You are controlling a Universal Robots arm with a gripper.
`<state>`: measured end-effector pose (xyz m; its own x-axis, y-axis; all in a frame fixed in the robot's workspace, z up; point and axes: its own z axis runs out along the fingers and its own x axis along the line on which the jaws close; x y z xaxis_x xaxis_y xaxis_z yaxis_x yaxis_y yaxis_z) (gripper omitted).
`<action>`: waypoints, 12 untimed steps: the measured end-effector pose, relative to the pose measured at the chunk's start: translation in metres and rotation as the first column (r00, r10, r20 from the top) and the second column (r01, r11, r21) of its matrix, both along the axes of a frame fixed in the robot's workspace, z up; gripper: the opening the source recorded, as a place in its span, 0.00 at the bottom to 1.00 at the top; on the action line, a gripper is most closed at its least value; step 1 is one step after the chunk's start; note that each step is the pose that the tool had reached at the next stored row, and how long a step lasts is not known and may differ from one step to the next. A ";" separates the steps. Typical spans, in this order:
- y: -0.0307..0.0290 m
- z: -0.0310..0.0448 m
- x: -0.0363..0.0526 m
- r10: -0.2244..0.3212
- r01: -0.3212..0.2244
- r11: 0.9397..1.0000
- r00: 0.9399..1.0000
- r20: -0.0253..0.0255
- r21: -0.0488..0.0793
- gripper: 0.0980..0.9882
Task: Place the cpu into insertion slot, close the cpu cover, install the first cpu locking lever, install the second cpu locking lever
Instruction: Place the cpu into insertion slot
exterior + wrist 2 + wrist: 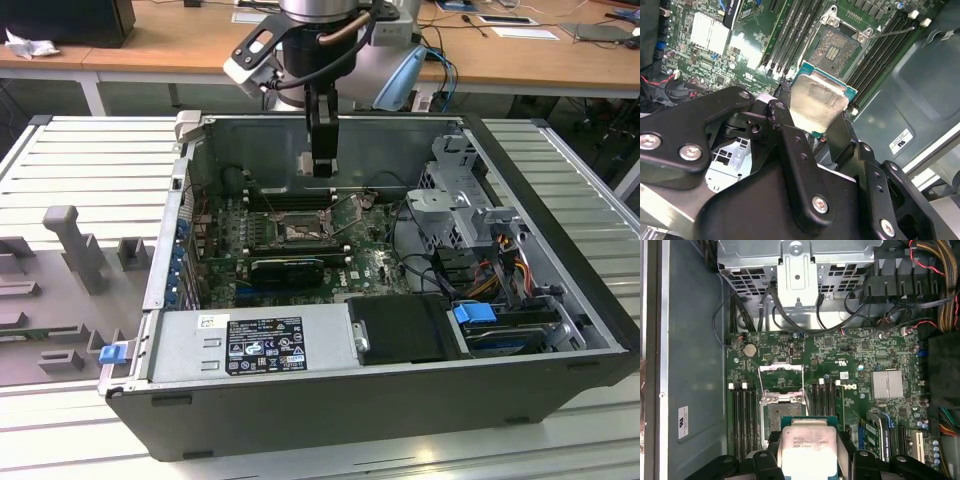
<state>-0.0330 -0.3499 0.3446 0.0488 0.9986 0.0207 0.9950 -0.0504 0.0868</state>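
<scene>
The fingers [782, 125] are clamped on opposite edges of the cpu [808, 447], holding it flat near the insertion slot [300, 232] at the exterior view's middle. The cpu cover [781, 369] stands swung open, leaving the socket bare to receive it.

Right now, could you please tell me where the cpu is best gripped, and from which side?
Grip the cpu by two opposite edges, from above its flat top, as the hand does: it is thin and square, and its underside should stay free for the insertion slot.
</scene>
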 end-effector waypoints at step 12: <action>0.0008 -0.0148 -0.0012 0.005 -0.005 1.000 1.000 0.000 0.003 0.48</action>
<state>-0.0341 -0.3491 0.3298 0.0443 0.9987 0.0234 0.9952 -0.0461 0.0866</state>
